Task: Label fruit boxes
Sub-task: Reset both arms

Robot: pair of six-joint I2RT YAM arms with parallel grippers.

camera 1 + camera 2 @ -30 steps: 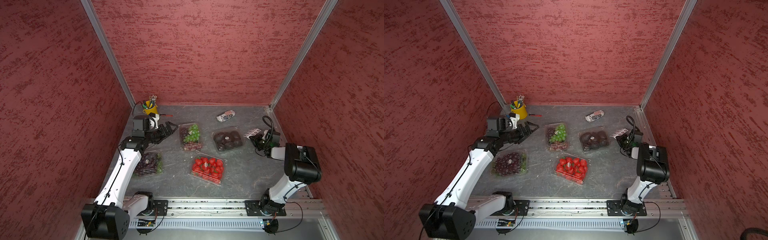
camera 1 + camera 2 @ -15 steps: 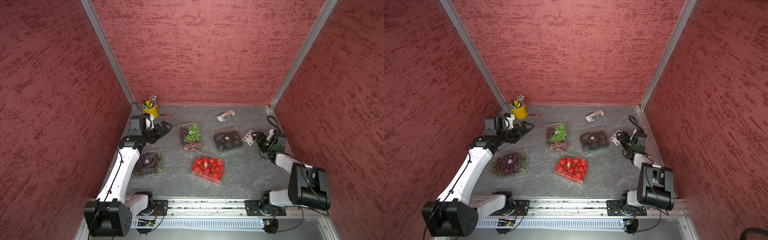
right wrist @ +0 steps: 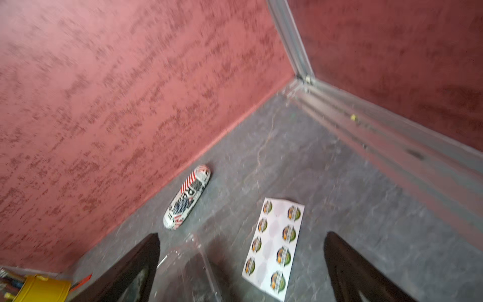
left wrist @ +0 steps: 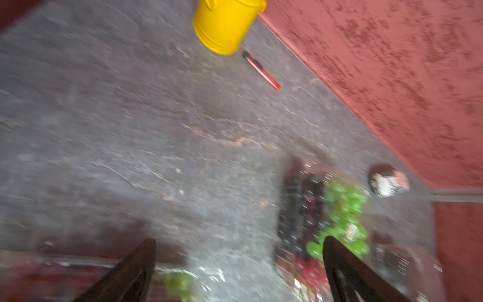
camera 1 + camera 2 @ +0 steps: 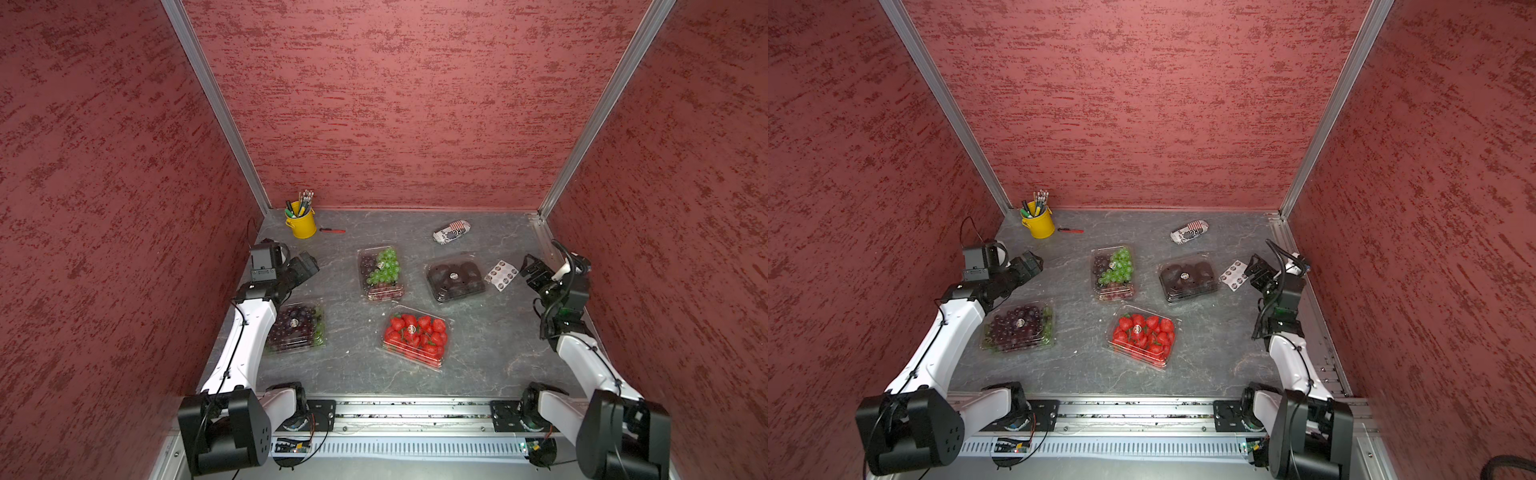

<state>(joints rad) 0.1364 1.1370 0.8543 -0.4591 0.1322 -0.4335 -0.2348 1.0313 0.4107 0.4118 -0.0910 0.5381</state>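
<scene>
Now: left tool (image 4: 238, 239) and right tool (image 3: 242, 234) wide apart, gripping nothing

All four boxes rest on the bench (image 5: 353, 374). The strawberry box (image 5: 415, 334) lies front and middle. The mixed grape box (image 5: 380, 272) and dark fruit box (image 5: 455, 276) lie side by side behind it. The dark grape box (image 5: 297, 326) sits beside the left arm. A sticker sheet (image 5: 501, 275) lies between the dark fruit box and the right tool.
</scene>
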